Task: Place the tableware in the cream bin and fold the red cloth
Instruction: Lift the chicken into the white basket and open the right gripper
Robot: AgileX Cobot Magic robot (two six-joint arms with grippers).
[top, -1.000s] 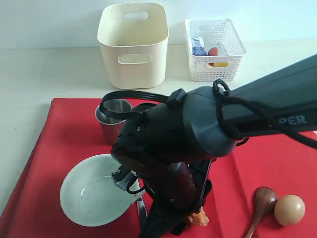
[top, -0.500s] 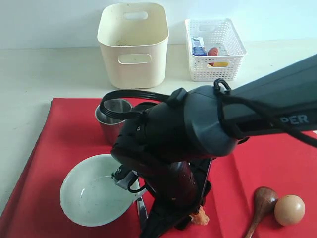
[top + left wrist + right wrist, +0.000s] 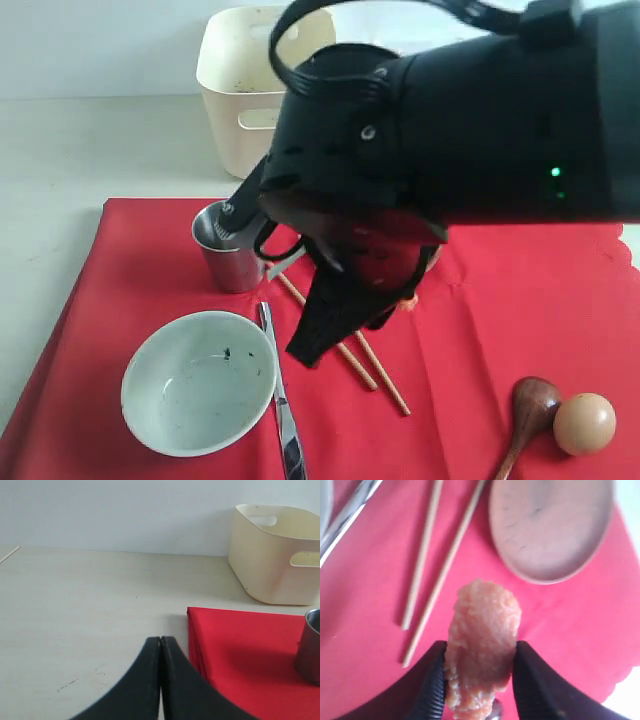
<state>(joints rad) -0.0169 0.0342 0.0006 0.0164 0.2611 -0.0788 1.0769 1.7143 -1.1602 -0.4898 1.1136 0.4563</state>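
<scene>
Meat lump (image 3: 481,645): we are gripping it in our right gripper (image 3: 479,680) over the cloth (image 3: 130,260), mid-frame; our left gripper (image 3: 161,670) is sitting closed; the bowl (image 3: 198,385) is lying lower left, the bin (image 3: 235,90) at top.

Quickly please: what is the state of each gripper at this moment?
Left gripper: closed, holding nothing.
Right gripper: closed on a pinkish piece of food.
</scene>
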